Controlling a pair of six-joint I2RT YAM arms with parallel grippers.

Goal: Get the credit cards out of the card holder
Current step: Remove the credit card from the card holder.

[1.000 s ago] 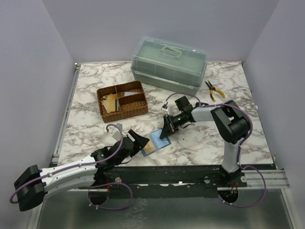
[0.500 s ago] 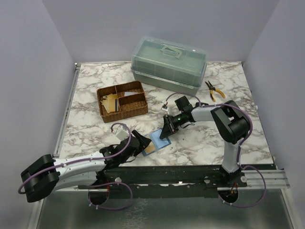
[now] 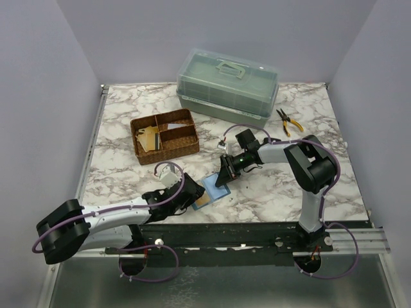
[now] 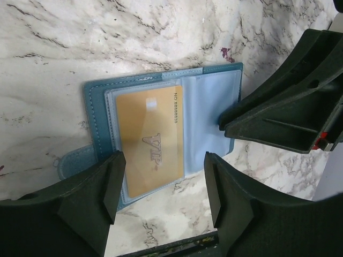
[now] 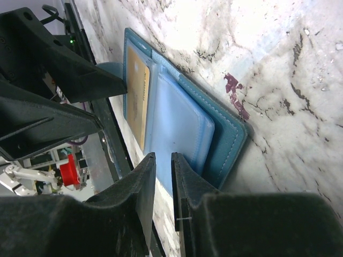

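The card holder (image 3: 212,185) lies open on the marble near the front edge, lighter blue pockets up with teal cover underneath. One tan-orange credit card (image 4: 153,139) marked VIP sits in the left pocket, and its edge shows in the right wrist view (image 5: 138,91). My left gripper (image 3: 191,197) stands open low at the holder's near-left side, its jaws (image 4: 163,179) wide on either side of the card's near end and touching nothing. My right gripper (image 5: 163,160) has its jaws almost together, a thin slit between them, tips resting on the right-hand pocket (image 3: 223,180).
A wicker basket (image 3: 171,156) with several compartments stands behind on the left. A green lidded plastic box (image 3: 228,86) is at the back, and yellow-handled pliers (image 3: 289,122) lie to its right. The table's front rail (image 3: 257,228) runs just in front of the holder.
My left arm has brought its gripper lower at the holder's near-left corner. The right gripper and the card holder have stayed put.
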